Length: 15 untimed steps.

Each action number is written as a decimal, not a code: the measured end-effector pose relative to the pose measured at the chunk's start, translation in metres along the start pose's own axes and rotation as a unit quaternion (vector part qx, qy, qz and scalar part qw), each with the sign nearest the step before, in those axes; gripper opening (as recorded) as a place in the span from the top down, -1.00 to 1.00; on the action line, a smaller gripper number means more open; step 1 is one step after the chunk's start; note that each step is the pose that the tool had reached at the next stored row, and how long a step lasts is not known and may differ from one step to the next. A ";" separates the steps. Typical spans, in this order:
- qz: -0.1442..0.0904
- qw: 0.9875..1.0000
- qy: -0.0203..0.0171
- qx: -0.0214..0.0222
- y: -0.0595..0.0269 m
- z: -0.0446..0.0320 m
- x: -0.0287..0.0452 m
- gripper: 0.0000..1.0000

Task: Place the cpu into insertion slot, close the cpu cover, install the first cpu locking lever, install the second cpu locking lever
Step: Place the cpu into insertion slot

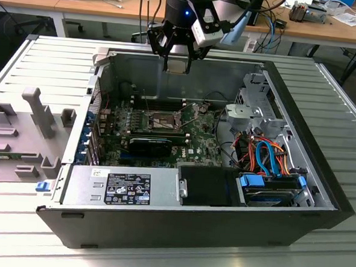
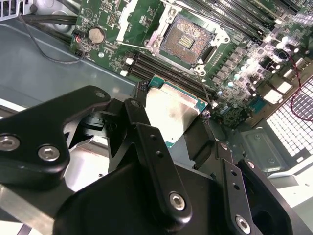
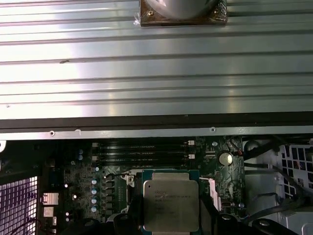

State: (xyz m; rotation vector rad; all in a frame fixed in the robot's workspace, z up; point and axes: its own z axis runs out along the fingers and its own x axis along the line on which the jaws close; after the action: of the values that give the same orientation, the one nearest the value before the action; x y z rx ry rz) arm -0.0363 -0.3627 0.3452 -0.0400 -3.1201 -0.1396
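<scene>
Ribbed metal bench (image 1: 15, 232), cluttered desks behind. On bench, one open case (image 1: 160, 226). Inside case: one green motherboard (image 1: 198, 141), one slot (image 1: 157, 121) near board's middle, its dark contact field bare and ringed by silvery frame in second wrist view (image 2: 187, 41). One power supply (image 1: 120, 187) along one case wall, one tangle of orange and blue cables (image 1: 264, 154) beside it. One gripper (image 1: 178, 64) above case wall opposite power supply, well clear of board. Closed partway on one cpu (image 2: 171, 110), two fingers (image 2: 136, 110) pressed to opposite edges, silver top up. Cpu apart from slot, not seated. Four long black memory slots (image 3: 142, 152) and one coin cell (image 3: 225, 158) inside case in first wrist view. Cpu (image 3: 171, 200) cut off there along one edge. Fingertips mostly hidden by black linkage.
</scene>
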 end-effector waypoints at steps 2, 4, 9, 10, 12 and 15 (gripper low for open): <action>0.000 1.000 0.000 0.000 -0.0006 0.0003 0.0000 -0.09; 0.000 1.000 0.000 0.000 -0.0011 0.0006 0.0000 -0.09; 0.000 1.000 0.000 0.000 -0.0017 0.0010 -0.0001 -0.09; 0.000 1.000 0.000 0.000 -0.0017 0.0010 -0.0001 -0.09; 0.000 1.000 0.000 0.000 -0.0021 0.0014 -0.0001 -0.09; 0.000 1.000 0.000 0.000 -0.0024 0.0017 -0.0001 -0.09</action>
State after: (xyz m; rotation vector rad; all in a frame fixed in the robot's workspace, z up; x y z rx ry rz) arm -0.0363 -0.3650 0.3433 -0.0400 -3.1200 -0.1396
